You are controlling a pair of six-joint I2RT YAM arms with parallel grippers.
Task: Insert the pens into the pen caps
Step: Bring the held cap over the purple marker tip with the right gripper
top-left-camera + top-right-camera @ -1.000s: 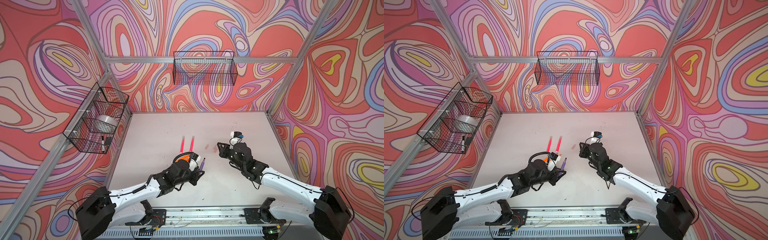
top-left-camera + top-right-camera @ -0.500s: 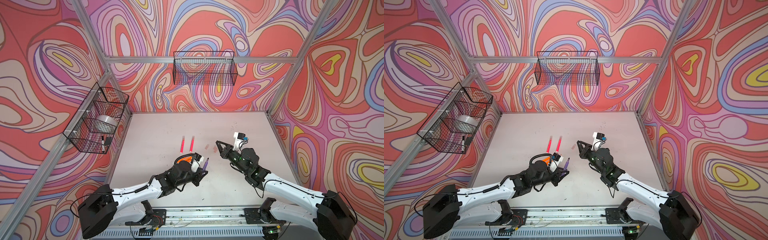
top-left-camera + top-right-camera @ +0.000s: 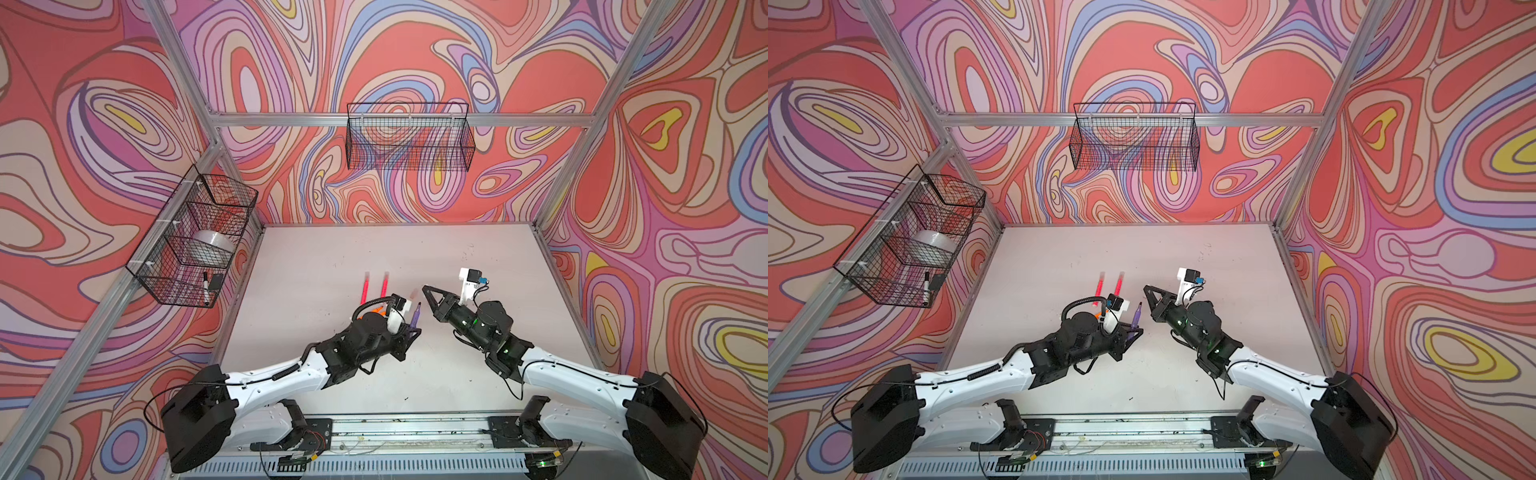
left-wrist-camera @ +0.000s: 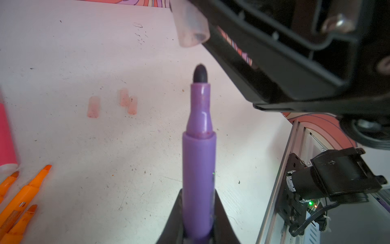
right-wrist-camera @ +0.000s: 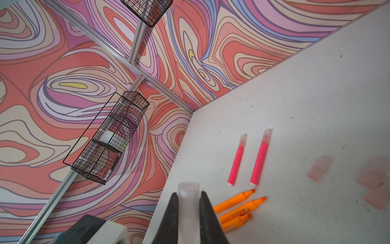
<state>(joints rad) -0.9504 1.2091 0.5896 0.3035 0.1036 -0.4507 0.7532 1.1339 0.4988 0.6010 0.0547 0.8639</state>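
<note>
My left gripper (image 3: pixel 411 330) is shut on the purple pen (image 4: pixel 199 147), whose dark tip points up at the clear pen cap (image 4: pixel 190 25) held in my shut right gripper (image 3: pixel 426 289). A short gap separates tip and cap mouth (image 5: pixel 188 188). Two pink pens (image 5: pixel 236 164) (image 5: pixel 260 162) lie side by side on the table, each wearing a cap. Three orange pens (image 5: pixel 234 201) lie uncapped just below them. Three loose caps (image 4: pixel 93 106) (image 4: pixel 124 97) (image 4: pixel 132 105) rest on the table beyond the purple tip.
A wire basket (image 3: pixel 195 245) on the left wall holds a tape roll and a black-and-white marker (image 3: pixel 205 286). Another wire basket (image 3: pixel 409 137) hangs on the back wall. The arm bases sit on a metal rail (image 3: pixel 374 428) at the table's front edge.
My right gripper has turned and tilted, bringing the cap over toward the left arm. The left gripper has shifted the purple pen slightly right, closing the gap.
</note>
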